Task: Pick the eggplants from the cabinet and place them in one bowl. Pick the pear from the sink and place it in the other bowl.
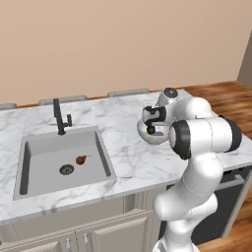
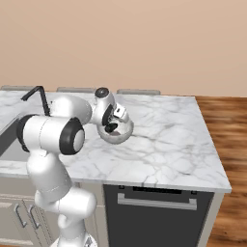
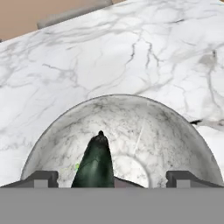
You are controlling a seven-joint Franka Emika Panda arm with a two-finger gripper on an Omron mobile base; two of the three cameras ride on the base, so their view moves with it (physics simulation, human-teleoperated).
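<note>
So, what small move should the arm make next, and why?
Probably lift the gripper straight up from the bowl. Its jaws stand wide apart, and the eggplant lies inside the bowl between them, seemingly released. The pear lies in the sink, so rising clear would come first.

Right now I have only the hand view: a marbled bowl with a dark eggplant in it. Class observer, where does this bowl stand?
Observer: The bowl stands on the marble counter, right of the sink, with the gripper just above it.
Operator: Has the pear been moved yet?
Observer: No. The pear still lies on the sink floor, beside the drain.
Operator: Which way is the tap from the pear?
Observer: The black faucet rises at the sink's back edge, behind the pear.
</note>
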